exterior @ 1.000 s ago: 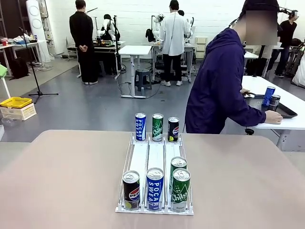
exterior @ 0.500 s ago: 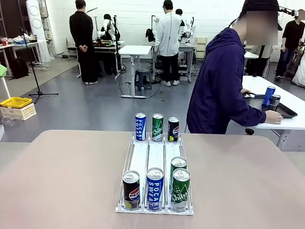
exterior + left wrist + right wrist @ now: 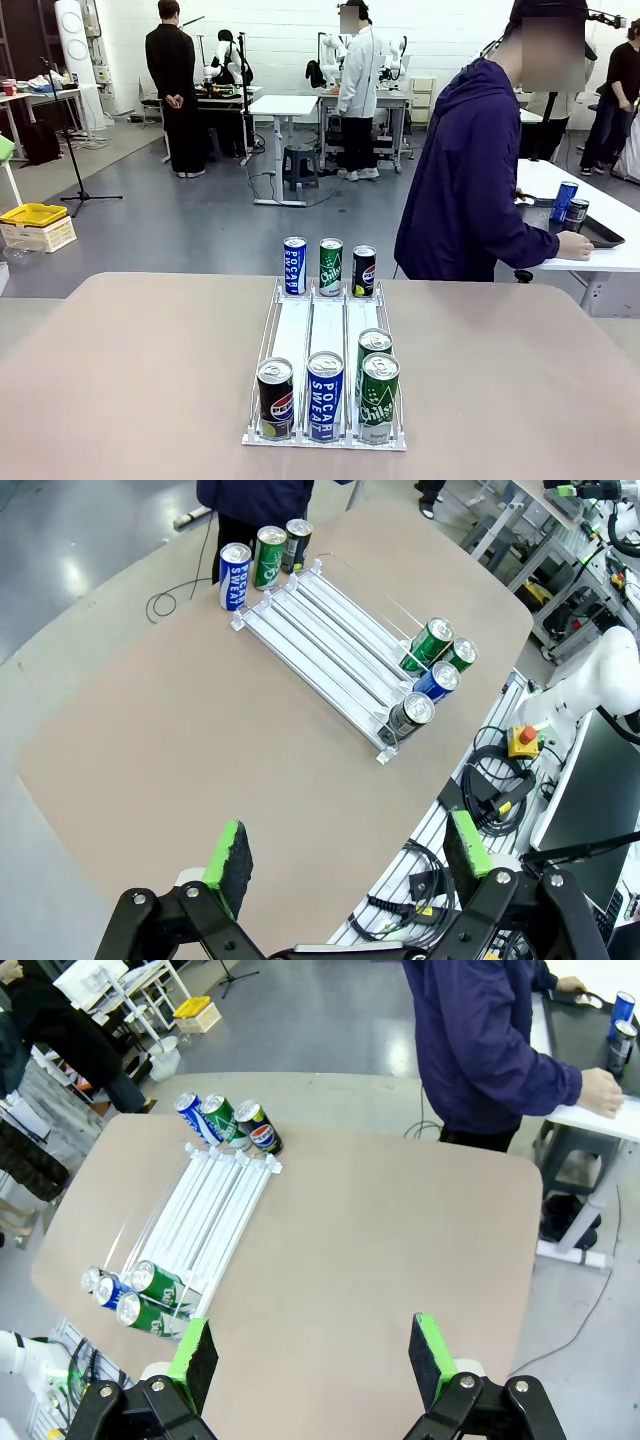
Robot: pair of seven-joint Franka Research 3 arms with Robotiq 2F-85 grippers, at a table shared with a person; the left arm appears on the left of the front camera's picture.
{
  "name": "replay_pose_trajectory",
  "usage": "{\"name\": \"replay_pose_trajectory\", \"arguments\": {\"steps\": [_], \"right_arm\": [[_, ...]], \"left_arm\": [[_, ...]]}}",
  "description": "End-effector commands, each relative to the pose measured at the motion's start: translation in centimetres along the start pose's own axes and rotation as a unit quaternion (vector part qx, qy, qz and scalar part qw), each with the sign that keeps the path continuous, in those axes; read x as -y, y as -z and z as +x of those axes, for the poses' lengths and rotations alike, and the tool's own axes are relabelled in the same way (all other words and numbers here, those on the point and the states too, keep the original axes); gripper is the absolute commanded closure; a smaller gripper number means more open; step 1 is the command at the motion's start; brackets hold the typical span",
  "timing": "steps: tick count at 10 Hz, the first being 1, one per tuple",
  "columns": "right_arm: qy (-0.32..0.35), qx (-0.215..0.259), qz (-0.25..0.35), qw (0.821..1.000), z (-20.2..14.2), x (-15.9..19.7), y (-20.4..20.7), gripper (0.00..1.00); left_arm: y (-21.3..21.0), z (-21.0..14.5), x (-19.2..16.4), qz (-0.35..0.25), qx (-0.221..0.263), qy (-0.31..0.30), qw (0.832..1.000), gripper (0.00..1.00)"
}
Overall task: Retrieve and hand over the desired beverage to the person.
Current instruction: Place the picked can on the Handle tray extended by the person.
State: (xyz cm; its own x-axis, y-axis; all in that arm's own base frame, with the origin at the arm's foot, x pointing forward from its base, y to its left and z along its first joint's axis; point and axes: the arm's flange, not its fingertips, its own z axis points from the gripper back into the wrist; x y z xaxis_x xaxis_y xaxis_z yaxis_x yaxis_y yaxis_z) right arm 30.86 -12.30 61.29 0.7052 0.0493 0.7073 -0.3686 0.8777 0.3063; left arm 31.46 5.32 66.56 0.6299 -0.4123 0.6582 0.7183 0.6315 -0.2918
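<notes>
- Beige tabletop (image 3: 130, 370) carries a white wire can rack (image 3: 327, 330) with three lanes, set at the table's middle in the front view.
- At the rack's near end, at 6 o'clock, stand a Pepsi can (image 3: 275, 399), a Pocari Sweat can (image 3: 325, 396) and a green Chilsung can (image 3: 379, 398); a second green can (image 3: 374, 349) sits just behind the last, touching it.
- At the far end, at 12 o'clock, three more cans stand upright on the table just beyond the rack: a blue Pocari Sweat (image 3: 294, 265), a green one (image 3: 331, 267) and a black Pepsi (image 3: 364, 271).
- Beyond the table's far edge, at about 2 o'clock, the person (image 3: 468, 190) in a dark purple hooded jacket is turned toward a white side table (image 3: 600, 205), one hand (image 3: 576, 245) resting on it beside a dark tray (image 3: 600, 236).
- Left gripper (image 3: 345, 855) hangs high above the table, jaws spread wide, nothing between its green pads (image 3: 230, 852).
- Right gripper (image 3: 312, 1360) likewise hovers above the table, released and empty.
</notes>
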Motion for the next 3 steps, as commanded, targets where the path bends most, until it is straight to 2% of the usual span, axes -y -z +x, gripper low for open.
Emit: {"name": "replay_pose_trajectory", "arguments": {"steps": [1, 3], "right_arm": [[-0.002, 0.005, 0.015, 1.000, 0.07, 0.12, 0.23, 0.00], [-0.002, 0.005, 0.015, 1.000, 0.07, 0.12, 0.23, 0.00]], "left_arm": [[-0.07, 0.13, -0.12, -0.010, 0.005, 0.010, 1.000, 0.00], [-0.07, 0.13, -0.12, -0.010, 0.005, 0.010, 1.000, 0.00]]}}
